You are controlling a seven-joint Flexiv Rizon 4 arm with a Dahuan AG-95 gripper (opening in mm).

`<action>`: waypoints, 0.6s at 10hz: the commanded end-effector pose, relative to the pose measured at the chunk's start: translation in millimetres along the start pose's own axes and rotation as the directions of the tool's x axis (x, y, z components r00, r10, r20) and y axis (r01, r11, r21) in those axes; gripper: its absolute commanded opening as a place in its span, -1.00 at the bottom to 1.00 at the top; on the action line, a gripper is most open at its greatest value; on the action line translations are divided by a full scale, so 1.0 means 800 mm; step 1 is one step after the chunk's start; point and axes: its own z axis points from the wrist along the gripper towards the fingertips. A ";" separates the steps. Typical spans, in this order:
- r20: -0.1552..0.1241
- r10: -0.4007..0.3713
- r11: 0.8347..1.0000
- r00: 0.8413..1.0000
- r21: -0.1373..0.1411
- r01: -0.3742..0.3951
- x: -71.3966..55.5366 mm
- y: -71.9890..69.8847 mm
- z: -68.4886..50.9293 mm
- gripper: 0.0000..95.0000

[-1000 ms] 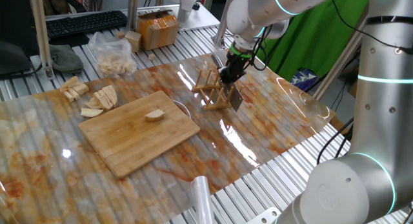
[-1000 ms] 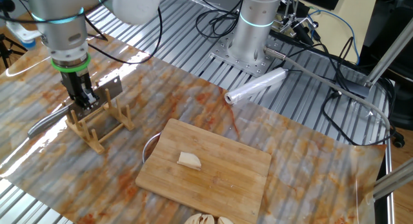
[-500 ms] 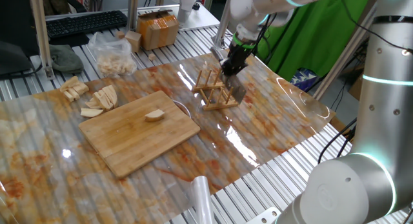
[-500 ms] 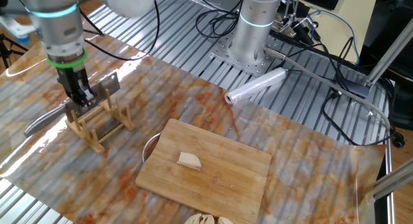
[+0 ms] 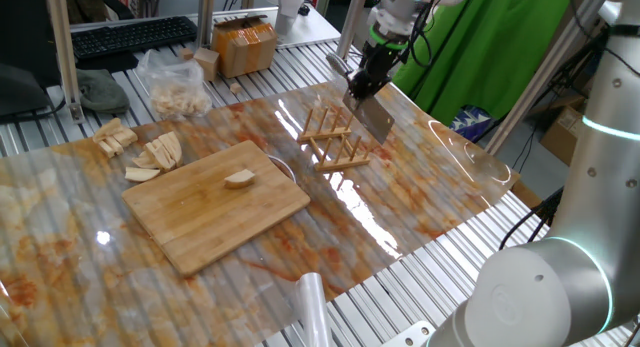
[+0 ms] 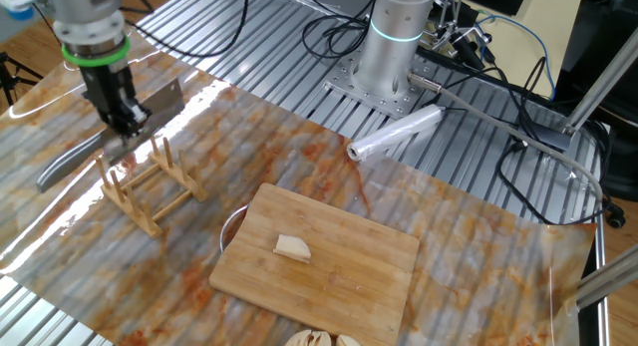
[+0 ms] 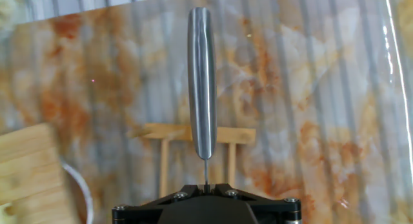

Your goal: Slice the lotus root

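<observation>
1. Far left in one fixed view: cut lotus pieces (image 5: 150, 152), heaped on the sheet (image 5: 420, 202) beside the board's left corner.
2. Behind them, near the table's back edge: a clear bag (image 5: 175, 84) of more pieces, and a cardboard box (image 5: 245, 45).
3. Left of centre: a wooden board (image 5: 215, 202), lying flat on the sheet.
4. On the board, near its back edge: one lotus chunk (image 5: 238, 179), uncut, well apart from the knife.
5. Just right of the board: a round metal rim (image 5: 283, 167), partly hidden under its edge.
6. Right of centre: a wooden rack (image 5: 335, 139), standing on the sheet near its back edge, no knife in its slots.
7. Above the rack: gripper (image 5: 362, 84), pointing down, fingers clamped together on the knife (image 5: 372, 115).
8. Knife carried clear of the rack, blade hanging below the fingers, edge down.
9. In the other fixed view: handle (image 6: 68, 169) sticking out to one side, blade (image 6: 161, 100) to the other, both above the rack.
10. In the hand view: handle seen lengthwise from above, rack directly beneath.
11. Front edge of the table: a roll of plastic wrap (image 5: 312, 309).
</observation>
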 end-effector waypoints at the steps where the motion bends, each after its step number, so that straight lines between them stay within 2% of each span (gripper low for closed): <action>1: -0.001 0.035 0.999 0.999 -0.004 -0.035 0.005 0.029 -0.014 -1.00; 2: -0.002 0.045 0.999 0.999 -0.005 -0.045 0.006 0.037 -0.017 -1.00; 4: -0.011 0.118 0.993 0.993 -0.032 -0.118 0.017 0.088 -0.033 -1.00; 5: -0.010 0.121 0.992 0.993 -0.032 -0.121 0.020 0.098 -0.035 -1.00; 6: -0.010 0.131 0.991 0.991 -0.038 -0.132 0.030 0.119 -0.035 -1.00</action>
